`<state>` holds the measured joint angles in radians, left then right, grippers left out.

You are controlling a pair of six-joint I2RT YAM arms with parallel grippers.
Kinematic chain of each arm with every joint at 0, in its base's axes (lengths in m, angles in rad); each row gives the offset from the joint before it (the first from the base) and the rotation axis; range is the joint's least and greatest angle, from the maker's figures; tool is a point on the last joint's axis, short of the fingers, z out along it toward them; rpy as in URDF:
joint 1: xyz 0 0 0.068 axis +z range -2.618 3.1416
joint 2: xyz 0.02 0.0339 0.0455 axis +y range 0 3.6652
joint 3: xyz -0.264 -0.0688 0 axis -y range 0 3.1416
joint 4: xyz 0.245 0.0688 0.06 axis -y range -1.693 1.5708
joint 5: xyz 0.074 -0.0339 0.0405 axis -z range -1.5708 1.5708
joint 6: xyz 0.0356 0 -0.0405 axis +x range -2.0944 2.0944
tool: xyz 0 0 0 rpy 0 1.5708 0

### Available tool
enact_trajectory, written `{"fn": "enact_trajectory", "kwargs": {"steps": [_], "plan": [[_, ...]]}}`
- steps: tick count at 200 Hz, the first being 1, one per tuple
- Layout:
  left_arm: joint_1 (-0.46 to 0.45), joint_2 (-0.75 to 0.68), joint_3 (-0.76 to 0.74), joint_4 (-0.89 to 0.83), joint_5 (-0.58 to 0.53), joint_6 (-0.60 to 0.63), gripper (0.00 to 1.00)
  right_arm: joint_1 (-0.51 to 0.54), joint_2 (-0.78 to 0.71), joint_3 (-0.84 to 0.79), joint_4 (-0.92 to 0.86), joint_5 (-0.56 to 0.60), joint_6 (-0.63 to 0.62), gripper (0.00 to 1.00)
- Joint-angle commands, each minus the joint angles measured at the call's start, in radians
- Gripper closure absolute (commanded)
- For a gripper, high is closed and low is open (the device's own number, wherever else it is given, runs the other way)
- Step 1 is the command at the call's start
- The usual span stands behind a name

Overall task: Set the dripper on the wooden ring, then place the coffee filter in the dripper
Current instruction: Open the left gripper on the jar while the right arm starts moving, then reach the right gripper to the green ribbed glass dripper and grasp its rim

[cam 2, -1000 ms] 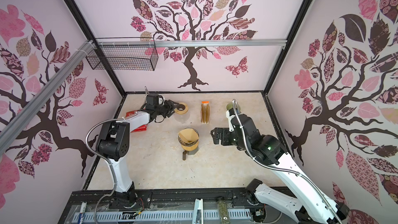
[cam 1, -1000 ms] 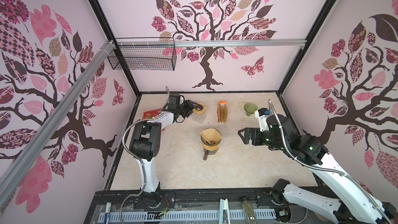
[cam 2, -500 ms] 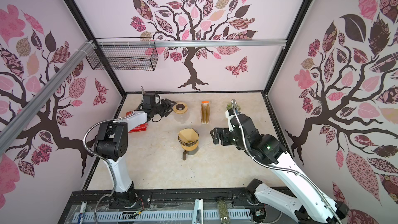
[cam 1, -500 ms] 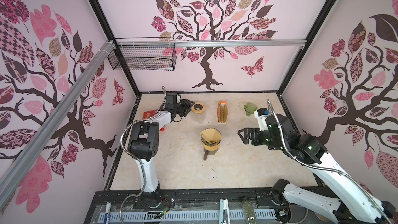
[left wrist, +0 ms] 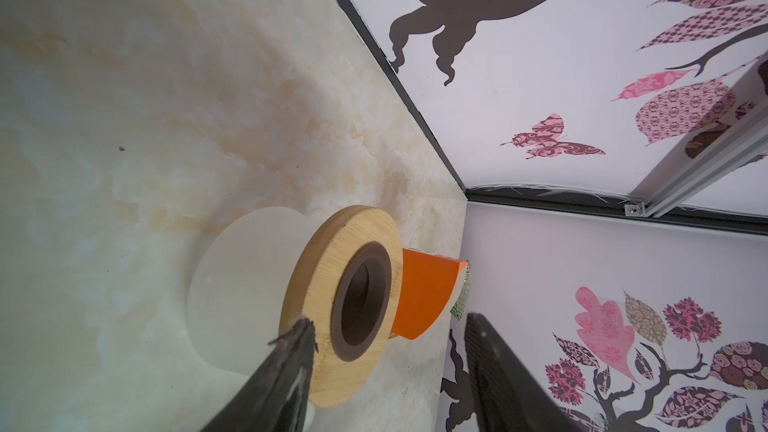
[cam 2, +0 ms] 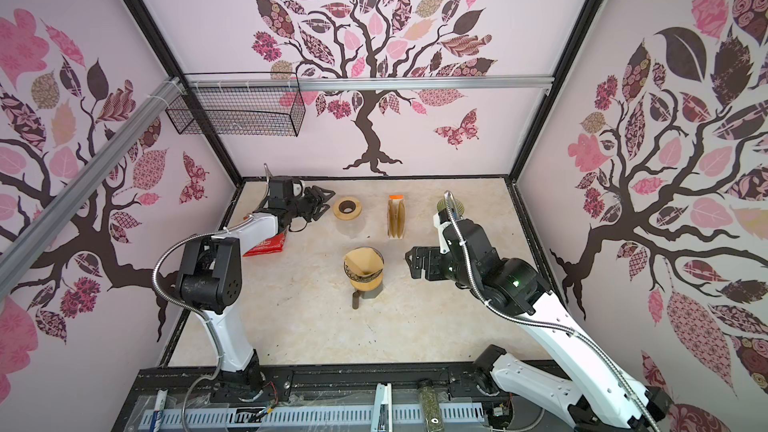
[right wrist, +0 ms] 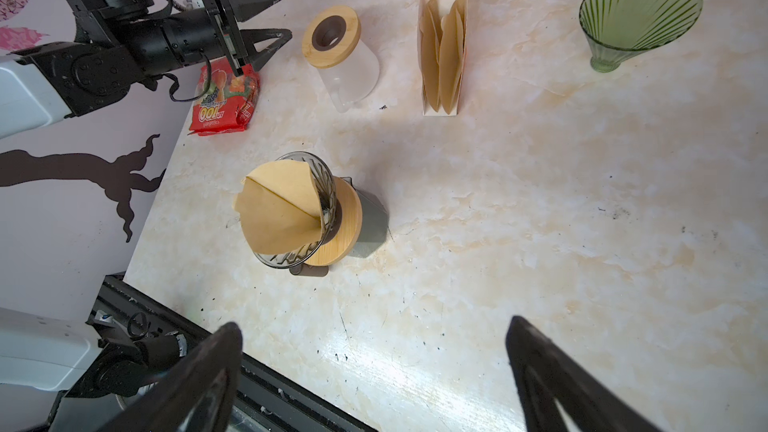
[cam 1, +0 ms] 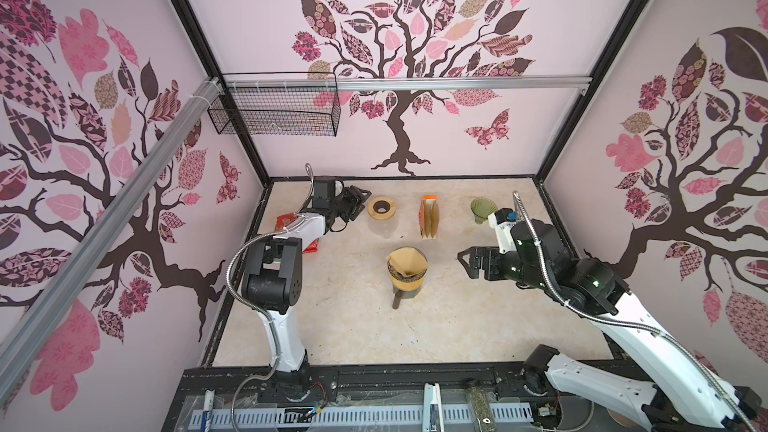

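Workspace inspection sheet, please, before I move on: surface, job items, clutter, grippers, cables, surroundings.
Surface: marble-look tabletop, a few dark specks.
Job's things: coffee filter sits in the glass dripper on its stand, centre, poking above the rim; filter holder behind, holding spare filters.
Clutter: green dripper, wooden-lidded jar, red snack packet.
Grippers: left gripper open, empty, beside the jar; right gripper open, empty, right of the glass dripper.
Cables: sheathed conduit along each arm, no snag seen.
Surroundings: tree-print walls, wire basket on rail.
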<state>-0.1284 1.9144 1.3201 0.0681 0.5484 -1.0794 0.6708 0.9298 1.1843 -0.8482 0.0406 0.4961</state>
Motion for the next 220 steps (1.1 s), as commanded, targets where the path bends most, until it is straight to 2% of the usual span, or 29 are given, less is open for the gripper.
{"fn": "enact_trajectory", "kwargs": {"steps": [1,38,68,121,137,148,179,205,220], "plan": [[0.009,-0.065,-0.015,-0.001,0.004,0.003,0.40,-0.002,0.010,0.026,-0.003,-0.001,-0.013,0.00],[0.019,-0.164,-0.073,-0.040,-0.012,0.028,0.39,-0.001,0.015,0.052,-0.034,-0.001,-0.010,0.00],[0.022,-0.271,-0.086,-0.165,-0.014,0.103,0.35,-0.001,0.036,0.093,-0.066,-0.016,0.000,0.00],[0.027,-0.445,-0.040,-0.534,-0.035,0.401,0.25,-0.001,0.052,0.104,-0.087,-0.024,0.043,0.00],[0.027,-0.482,-0.026,-0.607,-0.023,0.473,0.16,-0.001,0.074,0.125,-0.081,0.002,0.056,0.00],[0.027,-0.497,-0.014,-0.656,-0.013,0.516,0.03,-0.002,0.103,0.154,-0.077,0.027,0.061,0.00],[0.016,-0.537,0.021,-0.780,-0.001,0.615,0.03,-0.001,0.182,0.205,-0.027,0.092,0.079,0.00],[-0.066,-0.584,0.030,-0.884,-0.122,0.689,0.03,-0.003,0.260,0.253,0.022,0.140,0.100,0.00],[-0.092,-0.592,0.033,-0.930,-0.108,0.729,0.03,-0.008,0.312,0.285,0.038,0.159,0.104,0.00]]}}
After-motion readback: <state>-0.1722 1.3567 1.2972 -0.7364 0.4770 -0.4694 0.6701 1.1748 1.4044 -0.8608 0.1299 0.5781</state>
